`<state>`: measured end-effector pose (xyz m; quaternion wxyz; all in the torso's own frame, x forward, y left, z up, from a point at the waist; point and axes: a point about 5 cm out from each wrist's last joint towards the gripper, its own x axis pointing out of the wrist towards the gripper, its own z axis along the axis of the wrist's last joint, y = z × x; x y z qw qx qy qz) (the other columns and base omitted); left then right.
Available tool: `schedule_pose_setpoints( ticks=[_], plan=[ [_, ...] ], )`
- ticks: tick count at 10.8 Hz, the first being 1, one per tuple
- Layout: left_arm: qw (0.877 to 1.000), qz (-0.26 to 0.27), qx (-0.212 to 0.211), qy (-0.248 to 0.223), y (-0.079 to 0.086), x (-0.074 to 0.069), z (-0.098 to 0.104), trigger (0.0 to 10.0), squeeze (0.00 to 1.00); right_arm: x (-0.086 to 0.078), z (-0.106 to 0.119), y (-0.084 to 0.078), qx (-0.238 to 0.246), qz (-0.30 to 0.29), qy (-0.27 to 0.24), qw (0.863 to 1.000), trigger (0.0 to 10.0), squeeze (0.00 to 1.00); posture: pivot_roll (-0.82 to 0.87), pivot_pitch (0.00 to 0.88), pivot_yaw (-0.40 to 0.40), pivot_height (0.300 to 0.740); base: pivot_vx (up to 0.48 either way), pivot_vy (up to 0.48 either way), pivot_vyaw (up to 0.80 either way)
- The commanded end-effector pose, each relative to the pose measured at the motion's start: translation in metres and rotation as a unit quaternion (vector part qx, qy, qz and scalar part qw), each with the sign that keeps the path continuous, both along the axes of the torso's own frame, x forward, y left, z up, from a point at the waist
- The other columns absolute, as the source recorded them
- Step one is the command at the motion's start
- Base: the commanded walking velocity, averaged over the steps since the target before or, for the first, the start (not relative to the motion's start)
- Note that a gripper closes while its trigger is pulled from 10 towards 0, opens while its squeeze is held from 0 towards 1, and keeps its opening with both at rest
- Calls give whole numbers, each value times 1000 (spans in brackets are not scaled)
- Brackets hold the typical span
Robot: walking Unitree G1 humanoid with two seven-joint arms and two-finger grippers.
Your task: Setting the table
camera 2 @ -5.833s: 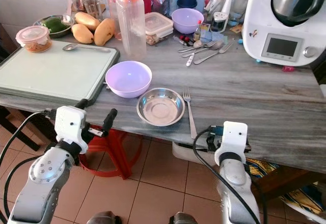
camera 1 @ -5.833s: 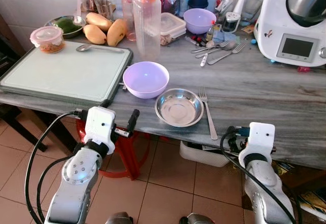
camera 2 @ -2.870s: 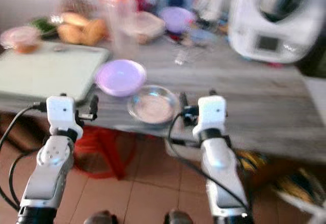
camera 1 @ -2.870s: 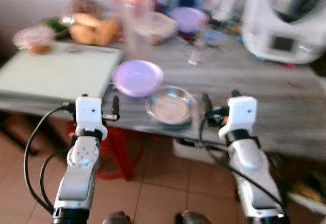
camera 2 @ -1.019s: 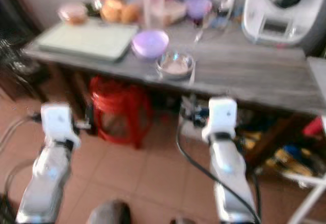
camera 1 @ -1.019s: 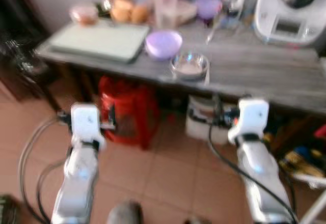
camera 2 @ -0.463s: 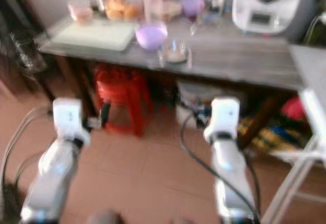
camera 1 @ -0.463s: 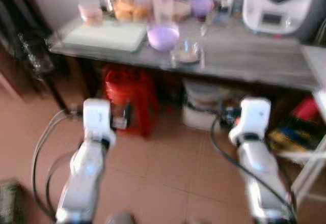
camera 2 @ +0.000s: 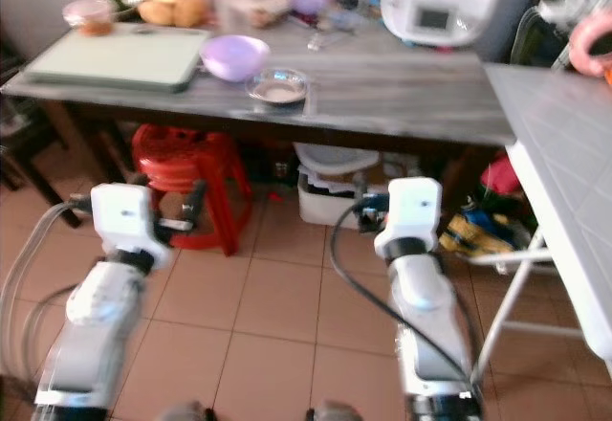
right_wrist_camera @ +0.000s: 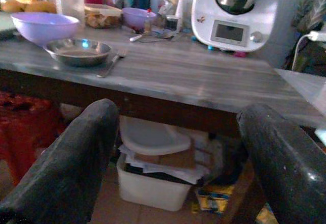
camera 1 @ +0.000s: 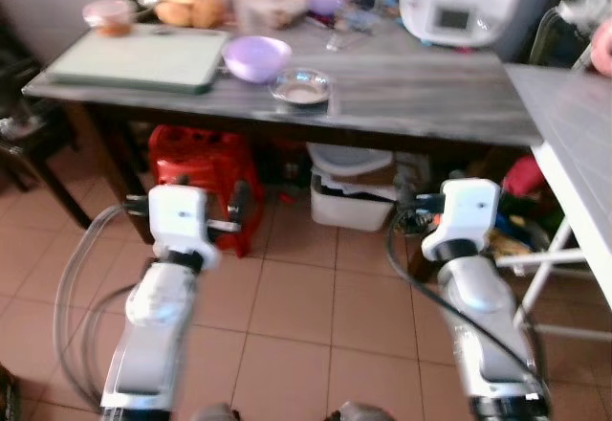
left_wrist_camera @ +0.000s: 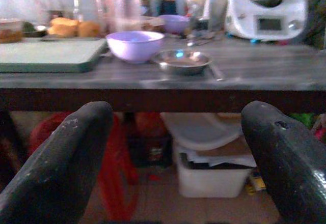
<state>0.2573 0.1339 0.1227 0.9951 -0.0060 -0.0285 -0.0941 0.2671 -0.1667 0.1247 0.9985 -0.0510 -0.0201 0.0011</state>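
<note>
A purple bowl and a small steel bowl stand near the front edge of the grey wooden table, well ahead of me. A fork lies right beside the steel bowl. Both arms are held out above table height over the tiled floor, short of the table. My left gripper is open with nothing between its fingers and faces the two bowls. My right gripper is also open and empty, facing the table's edge.
A green cutting board, mangoes, more cutlery and a white kitchen machine crowd the table's back. Beneath it stand a red stool and a white bin. A second pale table juts in at right.
The whole picture has shifted: the camera has backed away from the table, which now sits farther off and higher in view. Both grippers stay open and empty.
</note>
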Motion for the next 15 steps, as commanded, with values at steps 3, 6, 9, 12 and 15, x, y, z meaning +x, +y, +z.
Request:
schedule_pose_setpoints(
  ticks=[3,6,9,12,15],
  plan=[
    [1000,-10,5,8,7,-4,-2,10000,0,-2,0,0,7,-5,-3,1000,10000,0,43,0,-14,740,0,-333,0],
    [1000,-19,9,13,10,-7,-4,10000,0,-5,-2,-1,7,-9,2,1000,10000,0,41,0,-10,740,0,-330,-660],
    [999,-32,16,17,10,-10,-6,10000,0,-5,-2,-2,4,-5,2,1000,10000,0,35,0,-16,740,0,-330,0],
    [999,-34,14,19,8,-11,-6,10000,0,-5,-2,1,7,2,3,1000,10000,0,34,0,-15,740,84,-351,0],
    [999,-38,13,19,6,-10,-5,10000,0,-4,-1,2,8,7,3,1000,10000,0,37,0,-14,740,81,-412,0]
  ],
)
